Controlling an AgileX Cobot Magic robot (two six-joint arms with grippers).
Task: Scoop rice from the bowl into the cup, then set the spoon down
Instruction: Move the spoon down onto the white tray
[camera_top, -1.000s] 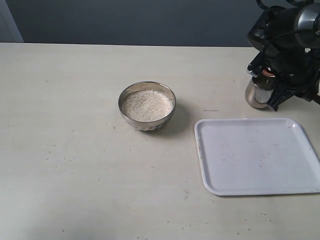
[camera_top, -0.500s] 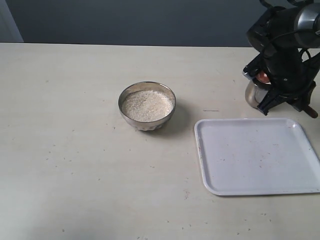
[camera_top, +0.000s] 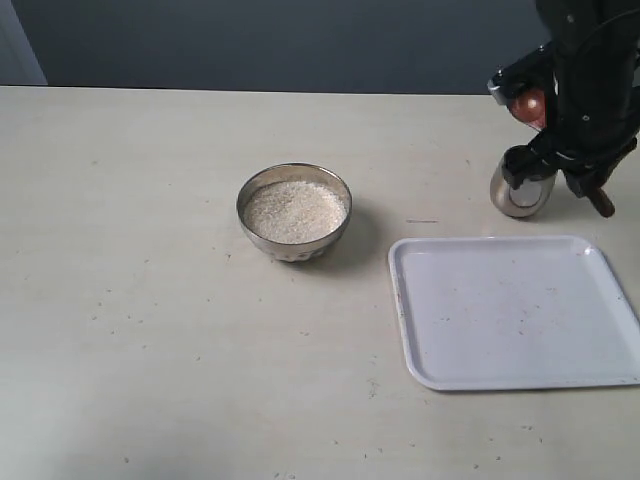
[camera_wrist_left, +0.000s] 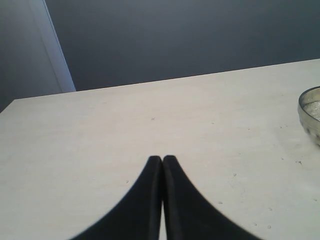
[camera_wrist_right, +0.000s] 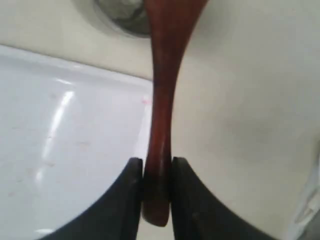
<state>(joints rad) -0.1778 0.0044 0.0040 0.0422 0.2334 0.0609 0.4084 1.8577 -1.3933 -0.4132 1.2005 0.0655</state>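
The steel bowl holds the white rice at mid-table; its rim also shows at the edge of the left wrist view. The small steel cup stands at the far right, just behind the tray. My right gripper is shut on the handle of the reddish-brown wooden spoon, near its end. The scoop hangs above the cup. What the cup holds is unclear. My left gripper is shut and empty over bare table, out of the exterior view.
A white tray lies at the front right, between the cup and the table's near edge. The pale table carries scattered specks. A dark wall runs behind the table.
My right arm has risen, lifting the spoon's scoop from the cup's mouth to well above it. More of the cup shows now. Bowl and tray have not moved.
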